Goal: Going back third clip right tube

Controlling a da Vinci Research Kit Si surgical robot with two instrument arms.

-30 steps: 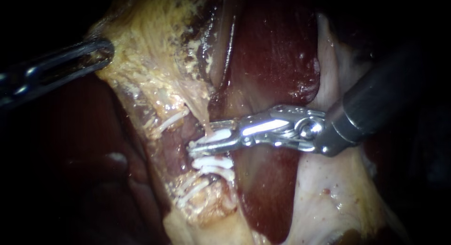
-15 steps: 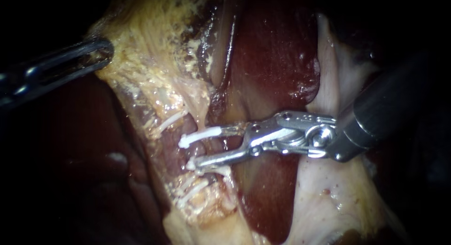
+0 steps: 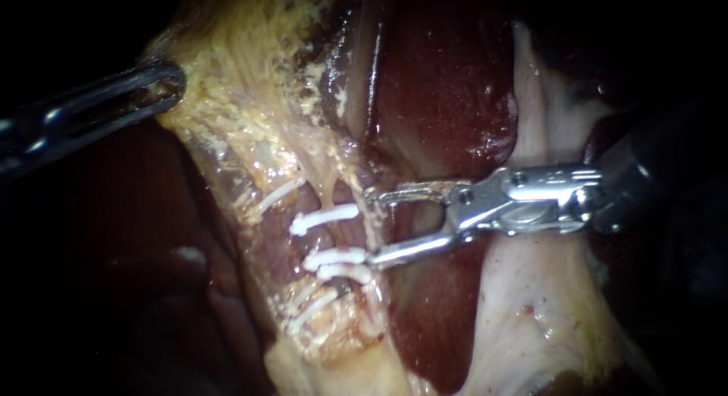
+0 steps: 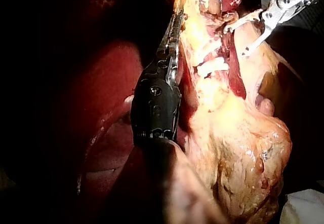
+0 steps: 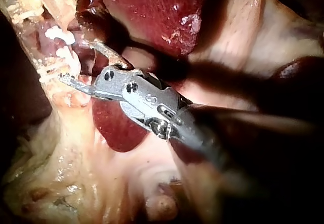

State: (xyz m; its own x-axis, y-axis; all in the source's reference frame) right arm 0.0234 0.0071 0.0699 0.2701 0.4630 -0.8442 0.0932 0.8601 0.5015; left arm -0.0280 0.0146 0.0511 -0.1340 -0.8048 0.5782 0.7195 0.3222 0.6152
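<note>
Just beside the three white clips across the tube, my right instrument stands with jaws spread and empty, its lower tip right at the middle clip; pulling back askew could snag that clip and tear the tube. My left instrument is clamped on fatty tissue. No readable writing shows on tissue or clips

The endoscope sits close over the tissue, facing the small white plastic clips head-on. The dark slender left instrument comes in from the left and the silver-jawed right instrument from the right. The left wrist camera looks along its own shaft from farther back. The right wrist camera rides nearer, just behind its jaws. All three views share the clips and the right instrument.
</note>
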